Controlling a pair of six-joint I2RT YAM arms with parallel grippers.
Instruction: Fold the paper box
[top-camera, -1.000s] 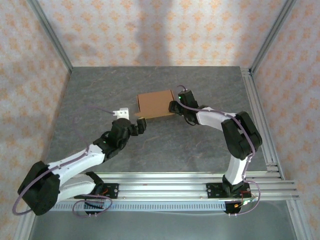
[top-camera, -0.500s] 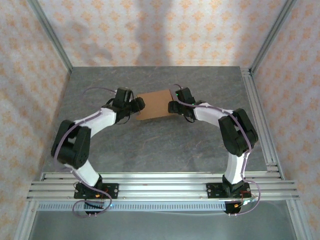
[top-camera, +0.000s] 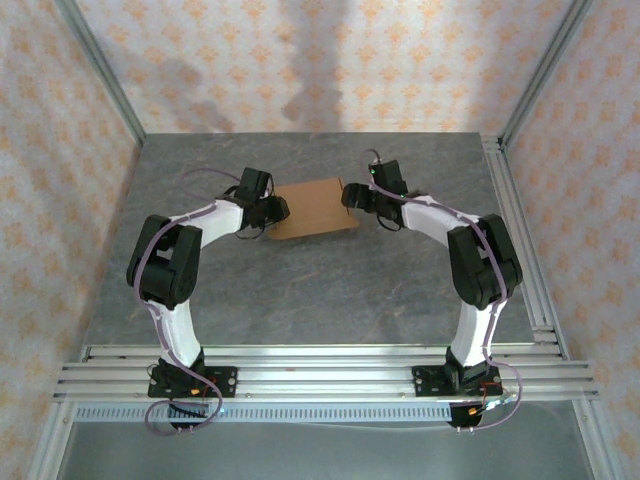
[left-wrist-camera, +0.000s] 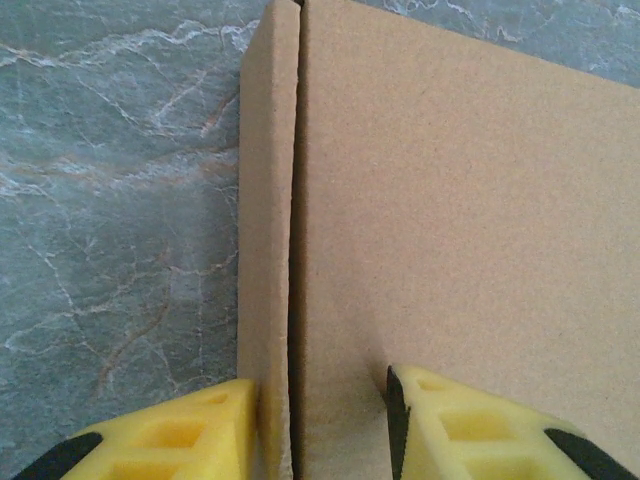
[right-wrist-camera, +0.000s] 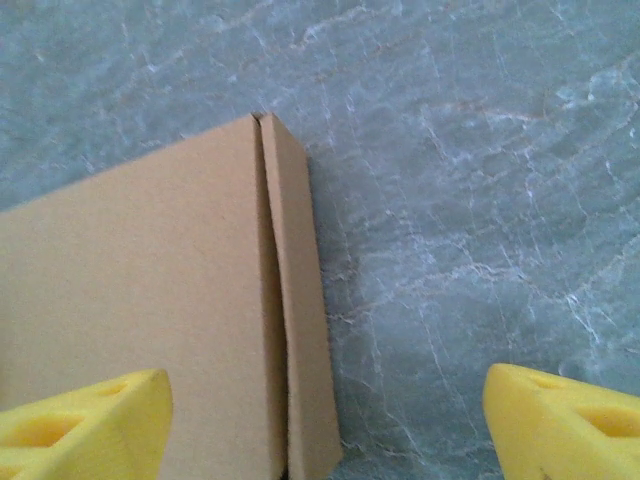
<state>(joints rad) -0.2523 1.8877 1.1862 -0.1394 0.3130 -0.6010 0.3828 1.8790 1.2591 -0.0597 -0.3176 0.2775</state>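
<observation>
Lying at the far middle of the grey marbled surface (top-camera: 300, 290), the paper box (top-camera: 312, 208) is sitting closed in the top view, with the left tool (top-camera: 272, 210) meeting its left edge and the right tool (top-camera: 352, 195) its right edge. In the left wrist view, the yellow fingers (left-wrist-camera: 170, 440) are straddling the box's side flap (left-wrist-camera: 265, 200); whether they are pinching it, I cannot tell. In the right wrist view, the fingers (right-wrist-camera: 80, 425) are standing wide apart, one over the lid, one over bare surface.

One paper box (top-camera: 312, 208) is lying on one desk (top-camera: 330, 290). Two tools are flanking the box, the left tool (top-camera: 271, 209) and the right tool (top-camera: 353, 196), each showing two yellow fingers (left-wrist-camera: 480, 430).
</observation>
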